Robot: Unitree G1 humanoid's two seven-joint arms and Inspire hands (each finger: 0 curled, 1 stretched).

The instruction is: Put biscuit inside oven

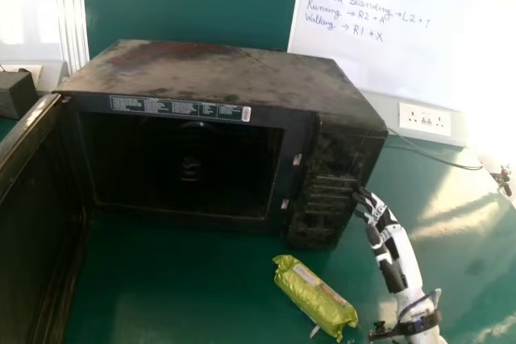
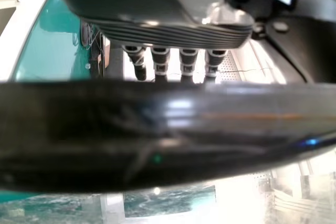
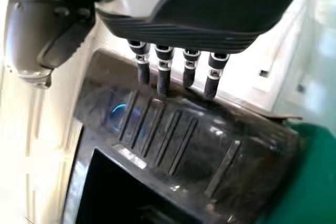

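Biscuit packet (image 1: pixel 314 296), yellow-green, down on the green table (image 1: pixel 177 288), lying at a slant outside the oven (image 1: pixel 234 74), in front of its control panel (image 1: pixel 330 191). And near it, over on the right, the right hand (image 1: pixel 393 259): open, fingers nearly straight, tips right by the panel's outer edge; touching or just beside, cannot tell. Over to the oven itself: door (image 1: pixel 36 231) swung wide on the left, dark cavity (image 1: pixel 185 167) facing the packet's side of the table. Across to the left wrist view: left hand (image 2: pixel 163 32) open too, fingers straight, partly hidden past a dark, glossy bar (image 2: pixel 173 135), blurred and close, hard to identify. Behind the oven, whiteboard (image 1: pixel 387 46) with handwriting, and socket plate (image 1: pixel 425 119) just below.
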